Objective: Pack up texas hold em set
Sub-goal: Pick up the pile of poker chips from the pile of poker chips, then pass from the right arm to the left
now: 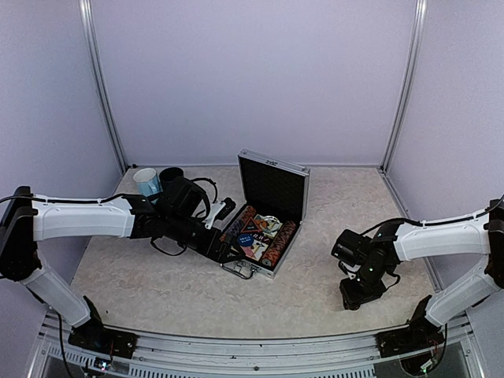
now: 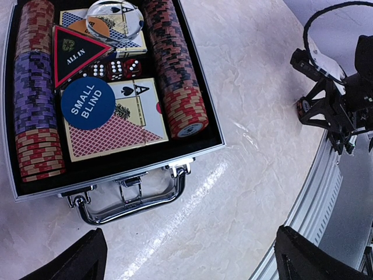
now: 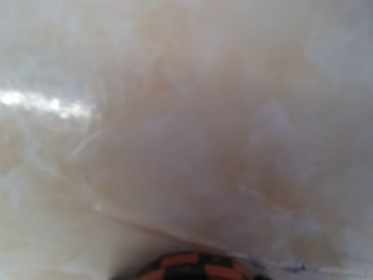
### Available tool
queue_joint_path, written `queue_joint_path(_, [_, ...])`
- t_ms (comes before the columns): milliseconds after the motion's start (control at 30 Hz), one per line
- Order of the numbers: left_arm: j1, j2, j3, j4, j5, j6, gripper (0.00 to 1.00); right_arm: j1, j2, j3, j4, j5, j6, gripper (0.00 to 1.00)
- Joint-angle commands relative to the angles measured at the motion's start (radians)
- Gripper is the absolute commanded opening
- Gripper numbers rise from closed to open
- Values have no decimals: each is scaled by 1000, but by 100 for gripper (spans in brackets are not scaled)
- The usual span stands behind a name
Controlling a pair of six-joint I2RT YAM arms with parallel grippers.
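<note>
One open case, two card decks, three red dice, two chip rows, one triangle marker, two mugs to the left of it

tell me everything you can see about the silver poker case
The case is silver metal with black lining, lying open on the table, lid upright at the back. A chrome folding handle sits on its front edge. Inside are striped chip rows down both sides, two card decks, red dice, a blue small blind button, an all in triangle and a clear disc. The left gripper hovers open near the handle, not touching.
</note>
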Motion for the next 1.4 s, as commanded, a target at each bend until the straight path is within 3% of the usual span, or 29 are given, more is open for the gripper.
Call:
queue_joint_path(0, [-6, 4, 17, 22, 8, -3, 99, 17, 1, -26, 30, -46, 18, 48])
queue_joint_path(467, [-6, 1, 21, 23, 4, -4, 99, 17, -54, -14, 2, 41, 11, 33])
queue_joint_path(900, [-3, 21, 50, 31, 16, -25, 99, 39, -24, 90, 11, 76, -55, 31])
queue_joint_path(1200, [21, 78, 45, 129, 177, -131, 99, 92, 61, 238, 36, 88, -138, 30])
queue_joint_path(1367, [23, 131, 23, 272, 313, -258, 99, 119, 126, 322, 54, 77, -180, 30])
